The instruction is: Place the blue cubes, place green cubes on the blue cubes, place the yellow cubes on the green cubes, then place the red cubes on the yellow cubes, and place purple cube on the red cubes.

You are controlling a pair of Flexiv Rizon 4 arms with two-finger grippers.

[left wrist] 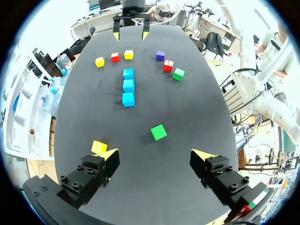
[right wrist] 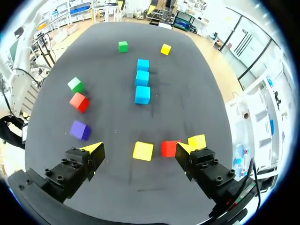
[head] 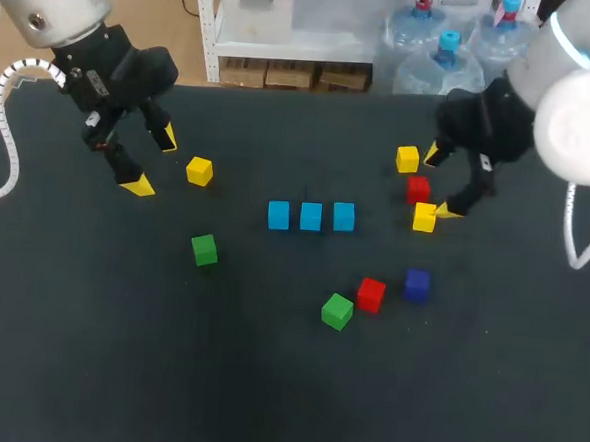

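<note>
Left gripper (head: 152, 160) above the table's (head: 116, 370) far left, jaws spread wide, holding and touching nothing; one yellow cube (head: 199, 170) just beside it. Right gripper (head: 440, 180) at the far right, jaws just as wide, gripping nothing. Near its tips, two more yellow cubes (head: 407, 159) and a red cube (head: 418, 188), one yellow close against a tip, contact unclear.

Mid-table, three blue cubes (head: 310, 216) in a row, close but apart. Two green cubes (head: 204, 249), well apart. On the near side, a second red cube (head: 371, 294) between a green cube (head: 337, 311) and the single purple cube (head: 416, 285). Tally: three blue, two green, three yellow, two red, one purple.
</note>
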